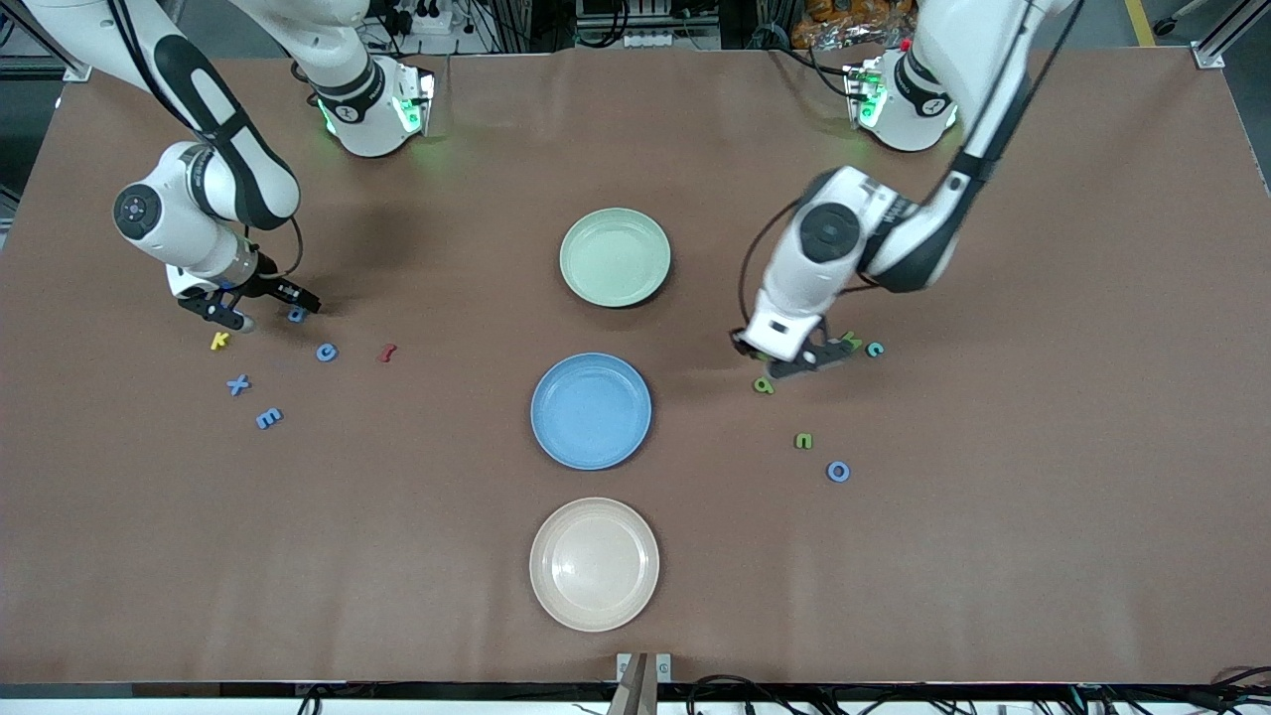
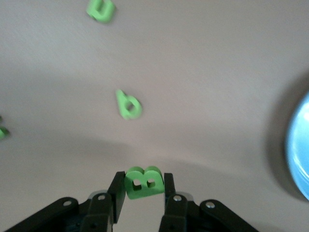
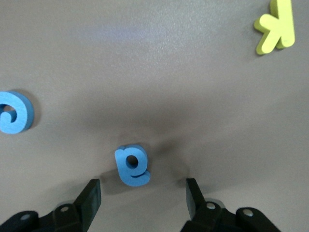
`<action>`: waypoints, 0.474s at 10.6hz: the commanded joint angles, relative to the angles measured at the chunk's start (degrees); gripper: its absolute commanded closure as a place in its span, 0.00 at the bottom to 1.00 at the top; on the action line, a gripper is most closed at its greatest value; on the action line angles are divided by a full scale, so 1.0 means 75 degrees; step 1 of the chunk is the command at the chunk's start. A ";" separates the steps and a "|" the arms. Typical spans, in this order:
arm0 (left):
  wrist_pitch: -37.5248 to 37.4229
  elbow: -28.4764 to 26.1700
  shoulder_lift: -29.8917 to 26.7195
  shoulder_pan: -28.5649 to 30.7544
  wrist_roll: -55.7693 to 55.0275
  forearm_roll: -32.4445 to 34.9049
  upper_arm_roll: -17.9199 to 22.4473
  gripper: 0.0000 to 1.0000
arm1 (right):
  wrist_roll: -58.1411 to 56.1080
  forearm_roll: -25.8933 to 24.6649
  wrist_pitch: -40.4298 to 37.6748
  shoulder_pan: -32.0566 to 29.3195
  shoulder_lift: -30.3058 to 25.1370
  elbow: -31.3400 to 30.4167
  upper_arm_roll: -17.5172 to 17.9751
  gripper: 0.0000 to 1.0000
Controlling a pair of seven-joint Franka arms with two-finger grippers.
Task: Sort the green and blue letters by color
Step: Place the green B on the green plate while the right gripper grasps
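Green B (image 2: 144,182) pinched upright in left gripper (image 2: 143,189), over table (image 1: 993,556). Blue letter (image 3: 132,165) flat between spread fingers of lowered right gripper (image 3: 143,195).

No printed text, labels or brands readable. Toy letter shapes on surface (image 1: 894,556) include yellow k (image 1: 219,341), blue X (image 1: 237,384), blue E (image 1: 269,418), blue O (image 1: 838,471).

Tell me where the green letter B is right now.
The green B is clamped between the left gripper's fingers, low over the table toward the left arm's end, above another green letter and beside the blue plate.
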 commanded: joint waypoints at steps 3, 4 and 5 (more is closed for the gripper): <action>-0.0244 0.0748 0.0661 -0.2247 -0.2423 0.0210 0.0078 1.00 | 0.0019 0.0048 0.0312 -0.0132 0.0285 0.0117 0.0111 0.28; -0.0244 0.0982 0.0966 -0.2680 -0.2776 0.0210 0.0078 1.00 | 0.0007 0.0071 0.0336 -0.0132 0.0321 0.0187 0.0111 0.28; -0.0244 0.1228 0.1235 -0.2975 -0.3128 0.0221 0.0089 1.00 | 0.0007 0.0071 0.0347 -0.0143 0.0344 0.0188 0.0111 0.30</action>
